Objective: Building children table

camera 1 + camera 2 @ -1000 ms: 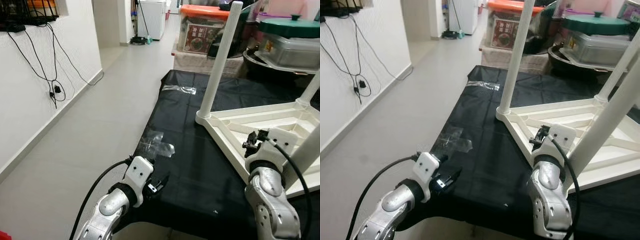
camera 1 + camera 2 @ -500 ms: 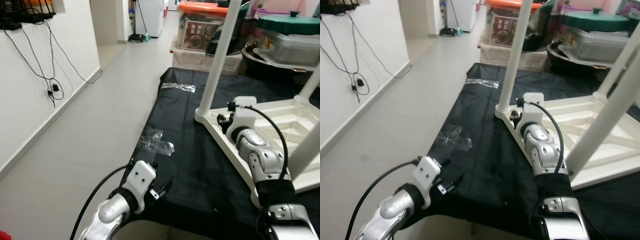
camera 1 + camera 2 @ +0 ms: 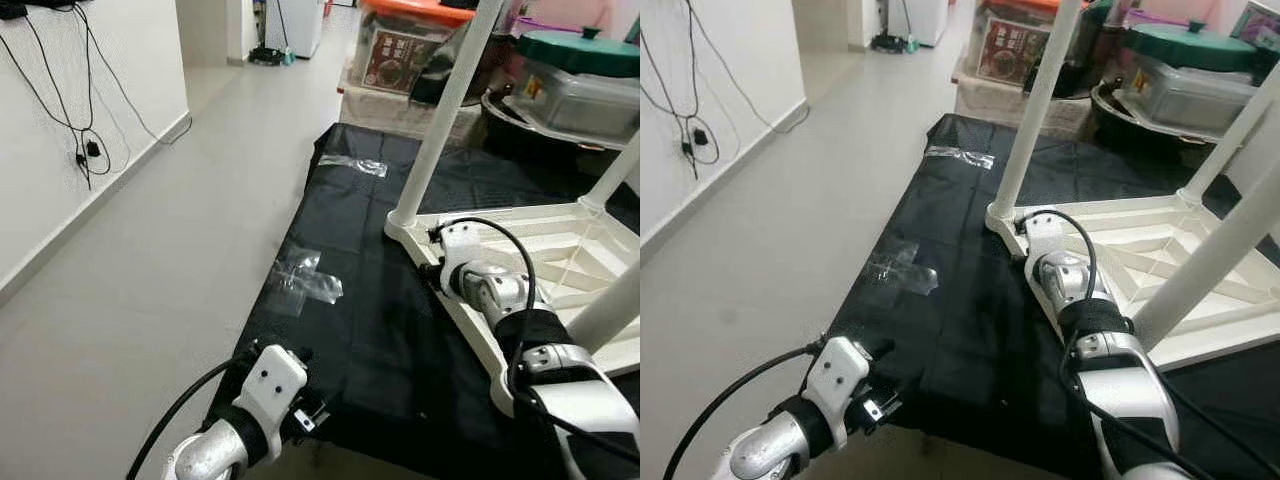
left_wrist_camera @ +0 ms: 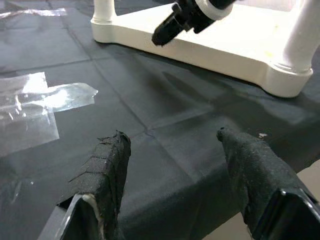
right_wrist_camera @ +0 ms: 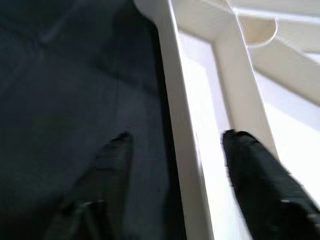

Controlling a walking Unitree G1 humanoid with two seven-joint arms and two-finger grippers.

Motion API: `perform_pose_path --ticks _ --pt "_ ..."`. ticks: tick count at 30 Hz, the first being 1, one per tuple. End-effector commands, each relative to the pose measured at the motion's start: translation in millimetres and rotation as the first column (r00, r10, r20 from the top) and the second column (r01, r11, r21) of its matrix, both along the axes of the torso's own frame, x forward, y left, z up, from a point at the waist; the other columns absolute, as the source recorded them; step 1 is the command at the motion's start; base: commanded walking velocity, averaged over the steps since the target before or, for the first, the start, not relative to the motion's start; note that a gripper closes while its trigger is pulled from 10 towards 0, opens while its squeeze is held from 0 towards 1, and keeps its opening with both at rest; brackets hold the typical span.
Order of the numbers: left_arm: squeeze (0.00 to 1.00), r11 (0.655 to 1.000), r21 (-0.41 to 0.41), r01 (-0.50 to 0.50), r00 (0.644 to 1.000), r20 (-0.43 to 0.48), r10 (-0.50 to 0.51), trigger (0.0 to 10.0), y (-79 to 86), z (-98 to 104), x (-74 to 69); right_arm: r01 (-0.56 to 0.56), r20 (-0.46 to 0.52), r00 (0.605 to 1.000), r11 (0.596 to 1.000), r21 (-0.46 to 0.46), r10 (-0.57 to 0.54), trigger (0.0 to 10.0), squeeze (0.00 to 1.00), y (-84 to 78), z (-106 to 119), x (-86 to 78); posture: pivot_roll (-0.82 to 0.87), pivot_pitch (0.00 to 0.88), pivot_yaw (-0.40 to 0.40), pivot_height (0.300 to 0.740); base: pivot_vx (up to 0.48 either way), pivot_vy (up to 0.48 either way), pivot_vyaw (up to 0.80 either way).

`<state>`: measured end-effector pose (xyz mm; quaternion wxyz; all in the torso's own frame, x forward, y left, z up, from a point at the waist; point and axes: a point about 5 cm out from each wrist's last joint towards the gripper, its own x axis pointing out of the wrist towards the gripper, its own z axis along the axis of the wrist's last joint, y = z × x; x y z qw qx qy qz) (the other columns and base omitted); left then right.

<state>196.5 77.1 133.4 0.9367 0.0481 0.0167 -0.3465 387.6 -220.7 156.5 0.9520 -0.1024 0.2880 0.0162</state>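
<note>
Two fingers of the right gripper [image 5: 172, 145] are straddling the upturned table's rim [image 5: 182, 150], spread; closing off-centre risks slipping. Left gripper [image 4: 172, 150] is hovering open.

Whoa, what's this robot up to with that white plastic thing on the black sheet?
It is putting together a small white children's table, which lies upside down on a black sheet over a work table, with legs already sticking up. The right gripper is open with one finger on each side of the table's rim, near the corner where one white leg stands. The left gripper hovers open, low over the sheet's near edge, holding nothing. Bits of clear tape lie on the sheet.
</note>
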Motion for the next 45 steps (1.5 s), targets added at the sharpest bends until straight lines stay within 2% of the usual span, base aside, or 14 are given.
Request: perform_pose_path --ticks 1,2,17,18,19,28,32,34,36,37,38,40,44,45 --pt "0.00 1.000 -0.001 0.008 1.000 -0.030 -0.008 10.0 -1.4 -1 -5.4 0.001 -0.011 1.000 1.000 -0.025 -0.001 10.0 1.00 -7.9 3 0.9 0.11 0.138 -0.164 0.740 0.000 0.000 0.00" --pt "0.00 1.000 -0.002 0.008 0.999 -0.035 -0.008 10.0 -1.5 0 -7.8 -0.006 -0.021 1.000 0.999 -0.042 0.005 10.0 0.00 -10.3 4 1.2 0.11 0.146 -0.167 0.740 0.000 0.000 0.00" --pt "0.00 1.000 0.002 -0.007 0.998 -0.066 0.007 10.0 -0.4 6 -19.8 -0.152 -0.175 0.974 0.988 -0.039 0.143 10.0 0.00 -7.0 -9 -4.1 0.12 0.174 -0.176 0.740 0.000 0.000 0.00" --pt "0.00 1.000 0.004 -0.009 0.998 -0.068 0.009 10.0 -0.3 6 -20.9 -0.181 -0.190 0.967 0.983 -0.034 0.171 3.4 0.00 -5.1 -10 -4.8 0.12 0.177 -0.177 0.740 0.000 0.000 0.00" --pt "0.00 1.000 0.004 -0.012 0.998 -0.069 0.012 10.0 0.1 7 -21.6 -0.223 -0.205 0.955 0.974 -0.031 0.212 0.0 0.00 -1.9 -12 -5.2 0.12 0.180 -0.178 0.740 0.000 0.000 0.00" --pt "0.00 1.000 0.007 -0.023 0.997 -0.079 0.024 10.0 1.9 9 -22.6 -0.486 -0.230 0.848 0.874 0.021 0.478 0.0 0.00 20.0 -11 -5.3 0.12 0.185 -0.176 0.740 0.000 0.000 0.00" --pt "0.00 1.000 0.007 -0.024 0.996 -0.082 0.024 10.0 1.9 10 -22.2 -0.630 -0.273 0.739 0.775 0.046 0.616 0.0 0.00 26.4 -13 -10.3 0.12 0.180 -0.174 0.740 0.000 0.000 0.00" --pt "0.00 1.000 0.009 -0.023 0.996 -0.083 0.024 10.0 1.3 9 -19.6 -0.773 -0.315 0.565 0.623 0.120 0.763 0.0 0.00 27.3 -15 -21.5 0.12 0.168 -0.171 0.740 0.000 0.000 0.00" --pt "0.00 1.000 0.009 -0.023 0.996 -0.083 0.024 10.0 1.3 9 -19.6 -0.773 -0.315 0.565 0.623 0.120 0.763 0.0 0.00 27.3 -15 -21.5 0.12 0.168 -0.171 0.740 0.000 0.000 0.00" --pt "0.00 1.000 0.010 -0.024 0.996 -0.082 0.024 10.0 0.9 9 -18.3 -0.828 -0.330 0.468 0.537 0.160 0.820 0.0 0.00 25.4 -16 -28.5 0.12 0.165 -0.166 0.740 0.000 0.000 0.00" --pt "0.00 1.000 0.010 -0.024 0.996 -0.082 0.024 10.0 0.9 9 -18.3 -0.828 -0.330 0.468 0.537 0.160 0.820 0.0 0.00 25.4 -16 -28.5 0.12 0.165 -0.166 0.740 0.000 0.000 0.00" --pt "0.00 1.000 0.011 -0.024 0.996 -0.080 0.025 10.0 0.2 9 -14.9 -0.900 -0.340 0.312 0.391 0.194 0.887 0.0 0.00 22.6 -14 -40.5 0.12 0.148 -0.166 0.740 0.000 0.000 0.00" --pt "0.00 1.000 0.011 -0.024 0.997 -0.078 0.024 10.0 0.0 8 -12.6 -0.924 -0.352 0.257 0.335 0.183 0.900 0.0 0.00 22.5 -13 -44.8 0.12 0.141 -0.161 0.740 0.000 0.000 0.00" --pt "0.00 1.000 0.011 -0.025 0.997 -0.077 0.026 10.0 0.3 7 -8.8 -0.975 -0.359 0.149 0.198 0.103 0.921 0.0 0.00 27.4 -8 -49.3 0.12 0.129 -0.158 0.740 0.000 0.000 0.00"
